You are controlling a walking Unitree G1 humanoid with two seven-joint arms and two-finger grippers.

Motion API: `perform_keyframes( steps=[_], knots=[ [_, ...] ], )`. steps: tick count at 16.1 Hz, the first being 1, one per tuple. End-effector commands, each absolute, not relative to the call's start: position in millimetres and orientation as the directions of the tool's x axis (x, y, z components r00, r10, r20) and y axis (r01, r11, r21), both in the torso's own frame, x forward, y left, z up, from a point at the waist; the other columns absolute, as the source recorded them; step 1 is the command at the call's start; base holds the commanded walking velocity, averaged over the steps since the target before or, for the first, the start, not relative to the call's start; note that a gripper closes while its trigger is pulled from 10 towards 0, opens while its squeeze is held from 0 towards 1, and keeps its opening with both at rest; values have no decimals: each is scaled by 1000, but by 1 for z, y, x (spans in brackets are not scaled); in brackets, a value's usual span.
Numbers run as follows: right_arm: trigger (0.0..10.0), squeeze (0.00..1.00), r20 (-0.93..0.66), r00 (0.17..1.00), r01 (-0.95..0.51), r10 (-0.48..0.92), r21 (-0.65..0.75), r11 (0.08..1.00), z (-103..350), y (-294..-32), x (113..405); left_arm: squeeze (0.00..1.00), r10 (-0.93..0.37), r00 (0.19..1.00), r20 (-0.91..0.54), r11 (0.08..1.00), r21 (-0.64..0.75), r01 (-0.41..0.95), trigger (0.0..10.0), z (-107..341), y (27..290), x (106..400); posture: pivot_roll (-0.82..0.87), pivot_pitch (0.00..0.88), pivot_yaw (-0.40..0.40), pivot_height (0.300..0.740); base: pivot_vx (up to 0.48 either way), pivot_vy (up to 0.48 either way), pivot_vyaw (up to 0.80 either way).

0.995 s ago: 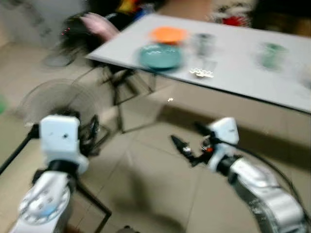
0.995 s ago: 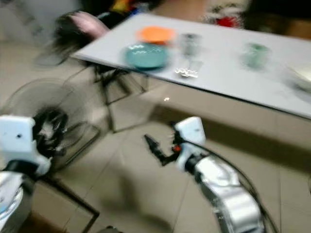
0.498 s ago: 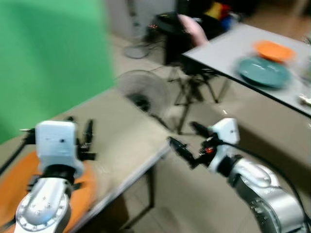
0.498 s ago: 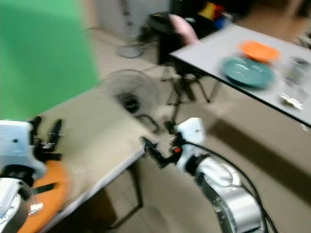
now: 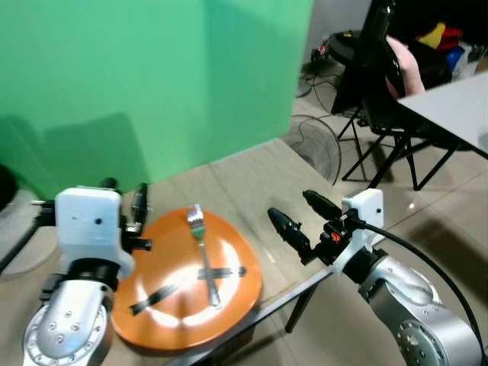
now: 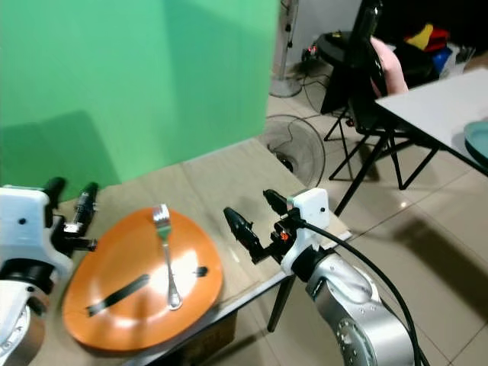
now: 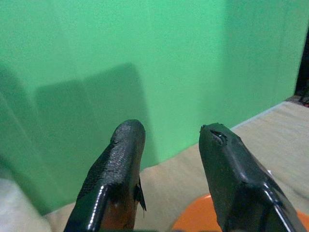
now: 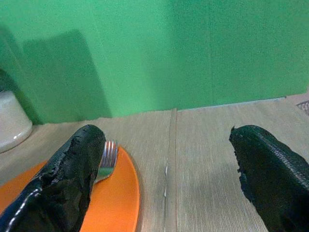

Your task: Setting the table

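An orange plate lies on a beige wooden table in front of a green screen. A silver fork rests on the plate, tines toward the screen, beside dark reflections. My left gripper hovers open by the plate's far left rim, with nothing between its fingers. My right gripper is open above the table just right of the plate. In its wrist view the fork and the plate's edge show beside one finger.
The table's front edge runs just under my right arm. Beyond it stand a floor fan and a black folding chair. A white table with a teal plate is at the far right. A white object sits on the beige table by the screen.
The whole view has swung left, from the white table and floor to the beige table with the orange plate. Both arms keep the same pose, with fingers apart.
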State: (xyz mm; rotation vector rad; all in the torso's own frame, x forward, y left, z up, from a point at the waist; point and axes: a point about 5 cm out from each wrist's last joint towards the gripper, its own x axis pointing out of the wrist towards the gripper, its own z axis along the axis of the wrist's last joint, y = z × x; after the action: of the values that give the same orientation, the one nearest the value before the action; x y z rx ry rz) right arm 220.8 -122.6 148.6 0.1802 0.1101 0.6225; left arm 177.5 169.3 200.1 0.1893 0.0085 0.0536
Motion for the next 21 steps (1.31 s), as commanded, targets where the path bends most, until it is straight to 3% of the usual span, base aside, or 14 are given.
perform_keyframes(
  steps=[1,10,12,14,15,21],
  knots=[
    [10000,0,-47,843,-520,536,189,833,150,-131,220,0,39,999,5,983,179,-39,10000,202,166,177,30,17,25,740,0,-480,0],
    [10000,0,-156,832,-517,532,126,846,146,-135,224,0,70,989,-130,985,165,-48,10000,180,173,167,20,17,-10,740,0,0,0],
    [10000,0,-198,828,-512,525,115,851,142,-139,223,0,66,977,-201,990,133,-39,10000,171,171,167,20,22,-18,740,0,0,0],
    [10000,0,-289,766,-576,574,90,813,141,-134,222,0,-32,955,-294,999,1,33,10000,167,165,170,5,37,-18,740,0,0,0],
    [10000,0,-296,764,-579,574,79,812,142,-135,222,1000,-54,951,-305,998,-37,45,10000,167,164,170,1,39,-19,740,0,0,0],
    [10000,0,-330,735,-608,592,65,791,145,-137,219,1000,-115,888,-445,993,-51,103,10000,160,152,174,-14,30,-14,740,0,0,0]
  ],
)
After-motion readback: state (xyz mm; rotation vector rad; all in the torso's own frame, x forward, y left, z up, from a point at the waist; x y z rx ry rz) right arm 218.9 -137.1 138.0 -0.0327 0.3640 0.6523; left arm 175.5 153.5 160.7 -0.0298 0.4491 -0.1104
